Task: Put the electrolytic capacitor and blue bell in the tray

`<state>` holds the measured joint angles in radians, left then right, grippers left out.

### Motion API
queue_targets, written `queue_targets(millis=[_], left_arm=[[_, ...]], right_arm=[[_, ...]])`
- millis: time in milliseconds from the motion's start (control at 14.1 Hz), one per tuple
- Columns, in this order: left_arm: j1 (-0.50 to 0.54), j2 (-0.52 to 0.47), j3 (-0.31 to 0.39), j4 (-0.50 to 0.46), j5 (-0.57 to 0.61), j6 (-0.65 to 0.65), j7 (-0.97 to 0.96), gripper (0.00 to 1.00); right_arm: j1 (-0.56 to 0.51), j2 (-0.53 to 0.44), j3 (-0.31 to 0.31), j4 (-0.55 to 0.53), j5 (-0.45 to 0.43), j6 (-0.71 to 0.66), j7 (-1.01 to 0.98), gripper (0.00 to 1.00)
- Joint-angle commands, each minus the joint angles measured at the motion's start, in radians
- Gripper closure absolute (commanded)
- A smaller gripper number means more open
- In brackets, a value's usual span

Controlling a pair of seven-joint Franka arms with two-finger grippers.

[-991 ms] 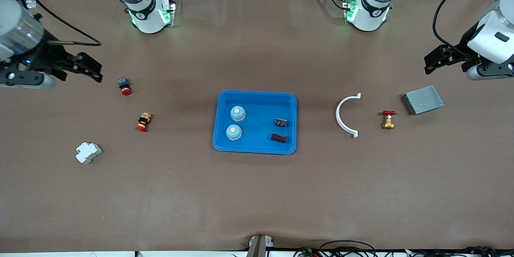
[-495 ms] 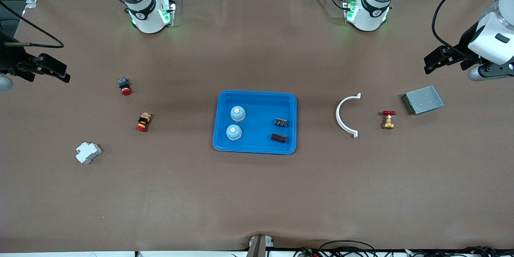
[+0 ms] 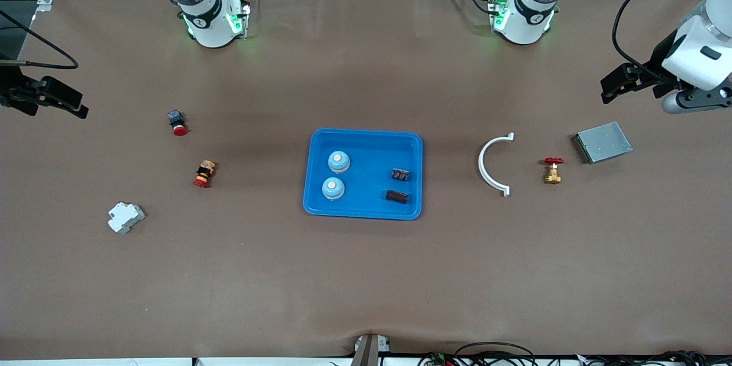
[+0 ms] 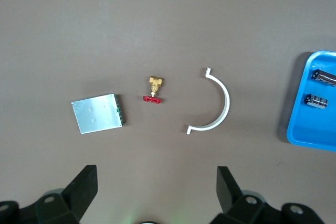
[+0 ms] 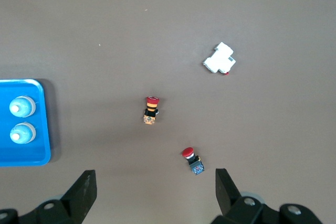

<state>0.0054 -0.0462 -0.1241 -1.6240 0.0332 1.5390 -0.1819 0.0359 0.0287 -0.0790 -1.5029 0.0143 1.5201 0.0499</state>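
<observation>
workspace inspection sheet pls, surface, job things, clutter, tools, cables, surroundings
surface: brown table cover, straight at the edge nearest the front camera
job's things: blue tray mid-table holds two blue bells and two capacitors
clutter, right arm's end: two red-capped buttons, white breaker
clutter, left arm's end: white curved clip, brass valve, grey metal box
grippers: left tool open, empty, above the table near the grey metal box; right tool open, empty, at its table end
cables: black cables on both arms, more at the table's near edge
surroundings: two arm bases lit green
</observation>
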Motion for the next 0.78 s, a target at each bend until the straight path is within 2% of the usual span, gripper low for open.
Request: queue_targets(millis=[0, 708], left_arm=[[0.013, 0.003, -0.008, 0.019, -0.015, 0.003, 0.077, 0.0], [0.012, 0.034, -0.002, 0.053, -0.019, 0.015, 0.059, 0.0]], right_arm=[[-0.025, -0.01, 0.002, 0.004, 0.001, -0.029, -0.012, 0.0], [-0.039, -0.042, 0.01, -0.008, 0.01, -0.023, -0.03, 0.0]])
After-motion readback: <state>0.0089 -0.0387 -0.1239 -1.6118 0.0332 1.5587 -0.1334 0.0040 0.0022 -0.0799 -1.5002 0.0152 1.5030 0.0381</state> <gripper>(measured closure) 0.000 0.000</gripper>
